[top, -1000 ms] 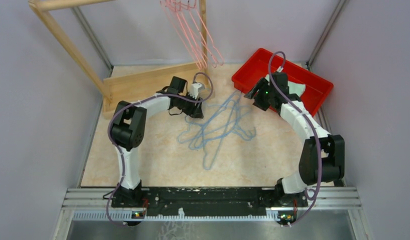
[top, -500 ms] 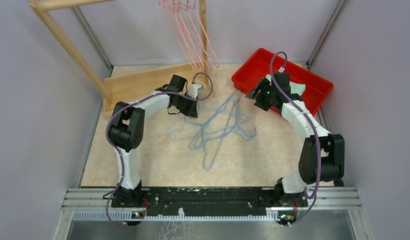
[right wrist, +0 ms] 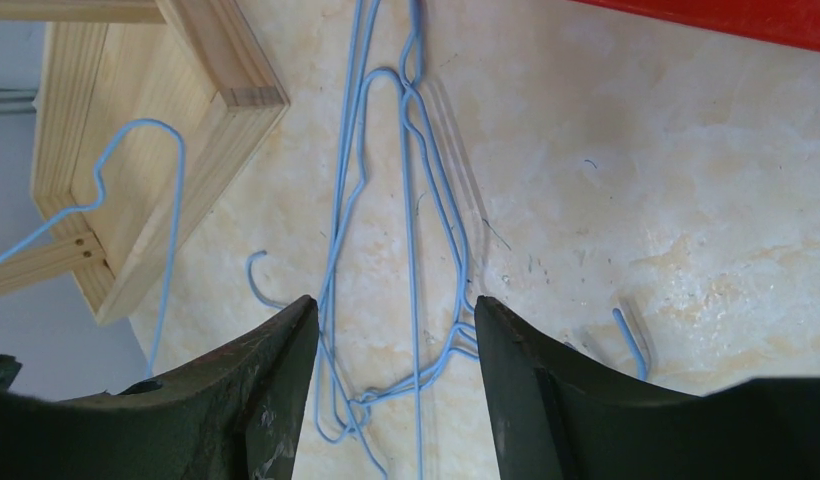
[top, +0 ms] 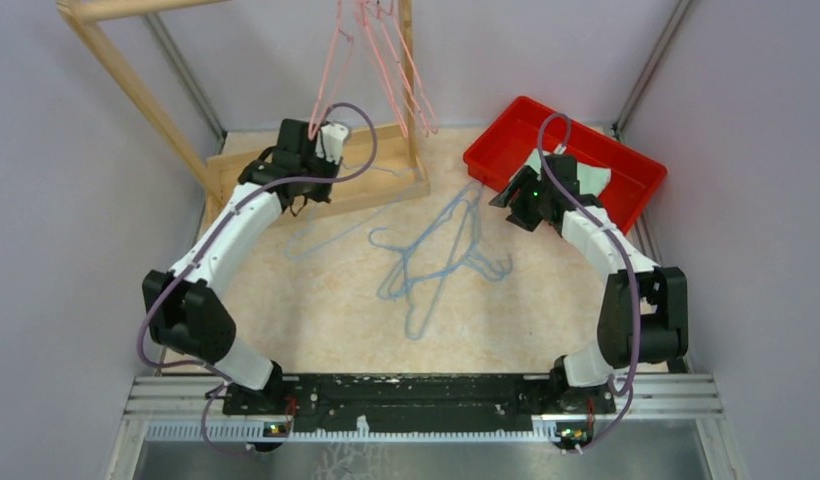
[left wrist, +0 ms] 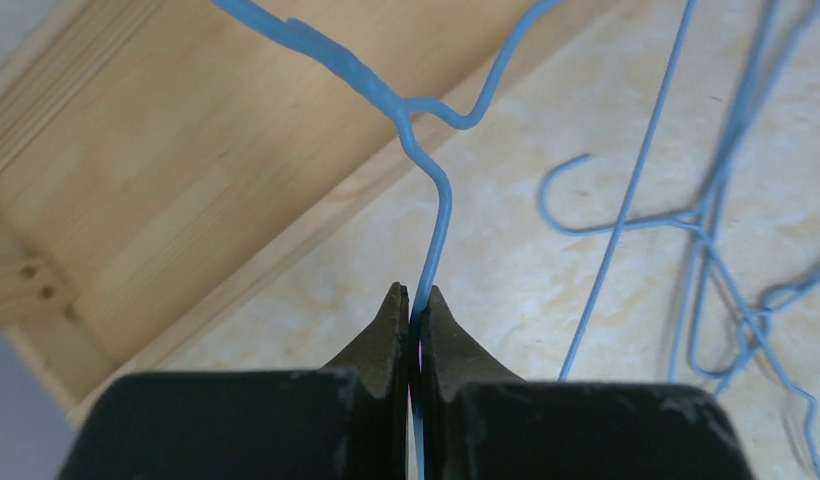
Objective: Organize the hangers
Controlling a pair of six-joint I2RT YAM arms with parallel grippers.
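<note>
Change: the left gripper (left wrist: 410,295) has swung off the middle of the table and is now up over the base board of the wooden rack (top: 286,165), far left. It has pulled one light-blue hanger (left wrist: 426,200) out of the heap with it!
Left claw: pinched tight on that hanger's wire, close to the twisted neck, with the rest trailing back toward the heap.
Right claw: the right gripper (right wrist: 391,310) has barely budged. Its jaws are spread wide and empty, beside the red bin (top: 626,160) and above the tangle.
Heap: the other blue hangers (top: 436,260) lie knotted together mid-table, one fewer than a second ago.
Pink hangers: the pink hangers (top: 386,60) dangle by the rack's far post, fanned out wider than before.
Meaning: one hanger is freed and looks bound for the rack. It is not hung yet, and several remain.
Surface: beige marbled tabletop (top: 316,320), flat and smooth-looking.
Room: pale lilac walls (top: 46,250) close in on the sides, with a metal rail (top: 426,395) along the near edge.
</note>
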